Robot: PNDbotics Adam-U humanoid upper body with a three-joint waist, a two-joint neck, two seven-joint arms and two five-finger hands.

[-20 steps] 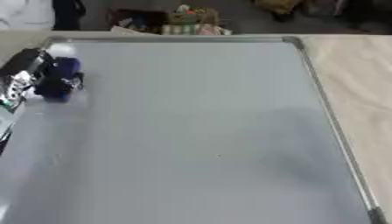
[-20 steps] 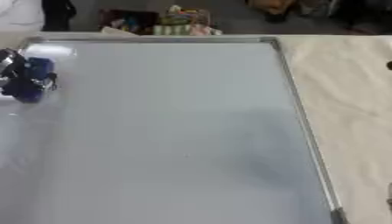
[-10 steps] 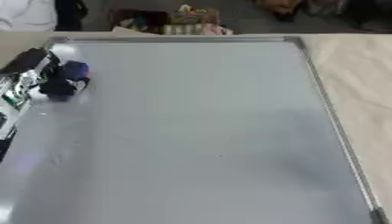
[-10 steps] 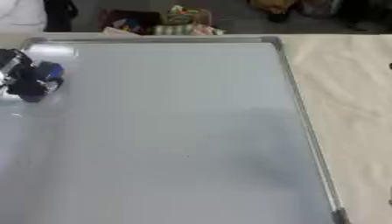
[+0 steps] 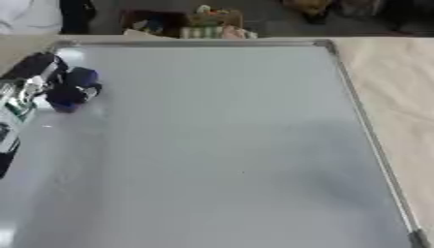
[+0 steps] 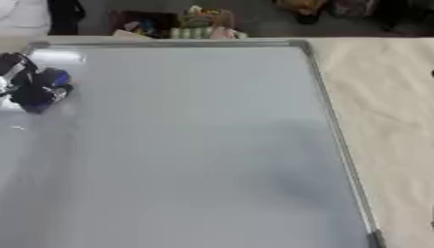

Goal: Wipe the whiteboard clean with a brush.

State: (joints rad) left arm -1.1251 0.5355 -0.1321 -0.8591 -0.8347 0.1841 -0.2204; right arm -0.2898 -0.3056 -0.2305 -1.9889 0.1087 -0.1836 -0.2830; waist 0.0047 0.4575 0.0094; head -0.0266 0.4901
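head stereo pair | look down, near | share whiteboard (image 5: 220,145)

Lab-like room: whiteboard (image 5: 220,145), floor clutter (image 5: 191,24)

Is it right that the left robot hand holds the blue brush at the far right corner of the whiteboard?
No, the corner is wrong. The left eye view shows the left robot hand holding the blue brush near the far left corner of the whiteboard.

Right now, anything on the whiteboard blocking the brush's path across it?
Nothing visible. The left hand holds the blue brush at the whiteboard's far-left area; the board surface to its right looks bare up to the frame.
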